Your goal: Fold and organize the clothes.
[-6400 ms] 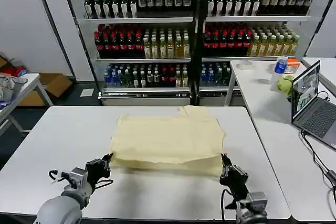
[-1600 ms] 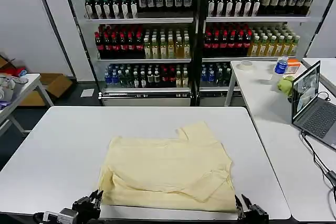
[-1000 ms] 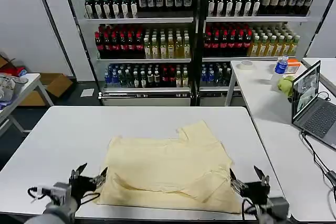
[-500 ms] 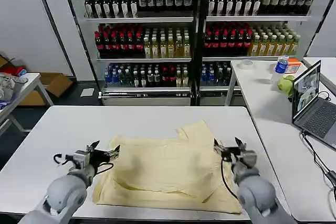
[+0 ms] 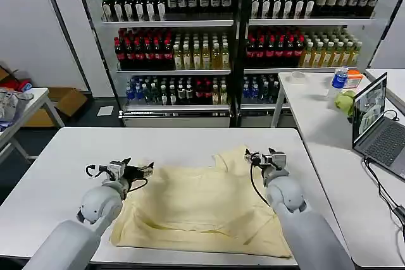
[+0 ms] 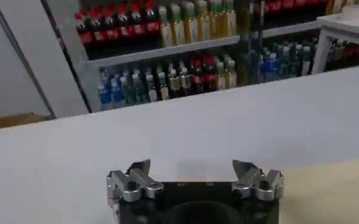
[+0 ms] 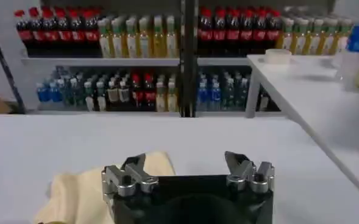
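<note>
Both arms reach forward over the white table [image 5: 57, 175]. The left gripper [image 5: 140, 170] hovers at the far left corner of the pale yellow garment [image 5: 202, 210], fingers spread wide and holding nothing. The right gripper [image 5: 258, 158] sits at the far right corner beside the raised sleeve flap, its fingers likewise parted and empty. The soft, plain cloth lies rumpled on the table's near half, with loose folds along its front. No writing can be read.
</note>
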Motion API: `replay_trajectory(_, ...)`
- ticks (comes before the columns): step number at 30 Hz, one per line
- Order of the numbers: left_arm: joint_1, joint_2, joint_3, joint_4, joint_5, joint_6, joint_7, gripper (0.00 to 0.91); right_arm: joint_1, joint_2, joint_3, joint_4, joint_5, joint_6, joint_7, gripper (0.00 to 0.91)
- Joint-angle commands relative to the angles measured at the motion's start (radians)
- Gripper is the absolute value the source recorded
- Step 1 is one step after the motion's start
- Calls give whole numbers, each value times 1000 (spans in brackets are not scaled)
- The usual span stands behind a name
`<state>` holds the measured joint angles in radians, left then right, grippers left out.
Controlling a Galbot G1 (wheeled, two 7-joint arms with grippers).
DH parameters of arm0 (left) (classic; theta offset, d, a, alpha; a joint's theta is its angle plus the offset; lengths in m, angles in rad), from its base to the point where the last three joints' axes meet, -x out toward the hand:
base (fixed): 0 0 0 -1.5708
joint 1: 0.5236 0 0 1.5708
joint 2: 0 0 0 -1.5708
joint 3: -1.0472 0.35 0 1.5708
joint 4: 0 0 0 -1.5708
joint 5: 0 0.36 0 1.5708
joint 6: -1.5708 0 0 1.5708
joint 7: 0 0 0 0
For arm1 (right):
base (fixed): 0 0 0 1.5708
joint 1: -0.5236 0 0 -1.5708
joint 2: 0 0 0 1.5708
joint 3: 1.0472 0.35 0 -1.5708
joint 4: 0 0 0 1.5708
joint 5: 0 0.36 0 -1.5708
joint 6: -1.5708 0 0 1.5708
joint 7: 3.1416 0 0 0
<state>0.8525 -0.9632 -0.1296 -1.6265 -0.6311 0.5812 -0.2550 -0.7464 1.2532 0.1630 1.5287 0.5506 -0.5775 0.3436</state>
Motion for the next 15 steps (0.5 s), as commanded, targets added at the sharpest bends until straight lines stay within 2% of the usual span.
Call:
replay_trajectory(1,-73,-10,47,95,-5,0,-2,907,80,36,-28,-122,22,-4,3,907)
replay_trajectory(9,-41,4,44,73,-6,0,-5,907,87,53,-37,-151,26,-3,-4,907)
replay_trajectory(10,-35,6,43,68,-6,0,-5,887,90,57,-38,-157,29,-3,-2,877)
replay_trajectory(11,-30,7,43,65,-6,0,-5,806,92,61,-38,-165,32,-3,-2,856)
replay_trajectory(12,-26,8,43,63,-6,0,-5,574,93,62,-38,-168,34,-3,-2,826)
replay_trajectory(13,-20,8,42,61,-6,0,-5,464,95,66,-40,-174,40,-3,-1,746)
replay_trajectory(14,-16,8,41,59,-6,0,-6,252,95,68,-40,-179,45,-3,0,695)
replay_trajectory(15,-14,7,41,56,-7,0,-7,101,96,69,-41,-181,49,-3,0,564)
